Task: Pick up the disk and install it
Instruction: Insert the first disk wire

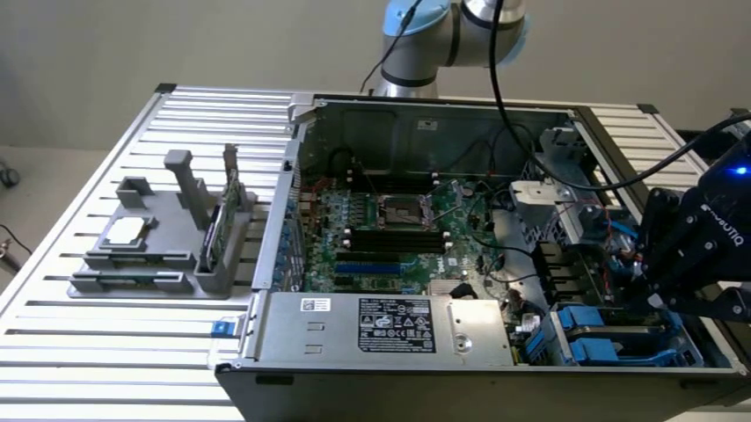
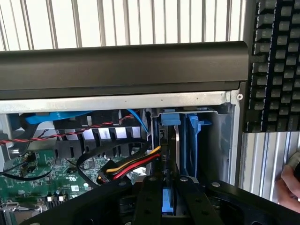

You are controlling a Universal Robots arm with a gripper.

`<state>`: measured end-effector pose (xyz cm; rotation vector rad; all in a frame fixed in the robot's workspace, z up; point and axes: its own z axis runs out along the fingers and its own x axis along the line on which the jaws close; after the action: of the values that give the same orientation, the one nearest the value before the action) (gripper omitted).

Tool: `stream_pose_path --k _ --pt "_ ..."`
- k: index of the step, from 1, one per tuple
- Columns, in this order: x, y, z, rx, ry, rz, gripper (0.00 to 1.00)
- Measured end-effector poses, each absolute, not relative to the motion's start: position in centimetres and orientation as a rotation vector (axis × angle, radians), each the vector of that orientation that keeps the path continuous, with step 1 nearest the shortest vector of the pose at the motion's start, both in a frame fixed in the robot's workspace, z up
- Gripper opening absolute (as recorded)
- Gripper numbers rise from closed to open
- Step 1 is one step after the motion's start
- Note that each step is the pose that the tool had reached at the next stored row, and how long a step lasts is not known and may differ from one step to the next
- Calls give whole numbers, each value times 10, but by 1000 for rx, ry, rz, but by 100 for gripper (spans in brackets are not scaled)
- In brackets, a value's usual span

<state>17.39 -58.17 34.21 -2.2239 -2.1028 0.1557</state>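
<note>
A: Exterior view, from its left?

B: White slatted metal counter [image 1: 105,369]. Grey plastic fixture block [image 1: 176,264] stands on it. Next comes the open dark-grey computer case [image 1: 470,397] with its green motherboard [image 1: 352,220]. At the exterior view's right, the black claw [image 1: 652,297] reaches into the case corner, near the blue plastic drive carriers [image 1: 593,338].

A: Claw state? Disk position?

B: Wrist view: claw [image 2: 169,180] nearly closed, fingers [image 2: 151,201] clamped on the disk [image 2: 168,204], a flat silver-grey drive with blue side rails. It is seen edge-on, upright in the bay. Black keyboard [image 2: 276,65] and a person's hand [image 2: 288,183] lie outside the case.
</note>
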Motion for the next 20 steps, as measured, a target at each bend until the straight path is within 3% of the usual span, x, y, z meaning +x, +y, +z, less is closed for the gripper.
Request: stream_pose_path --k 20 --pt "178 -578 339 -2232 -2107 199 16"
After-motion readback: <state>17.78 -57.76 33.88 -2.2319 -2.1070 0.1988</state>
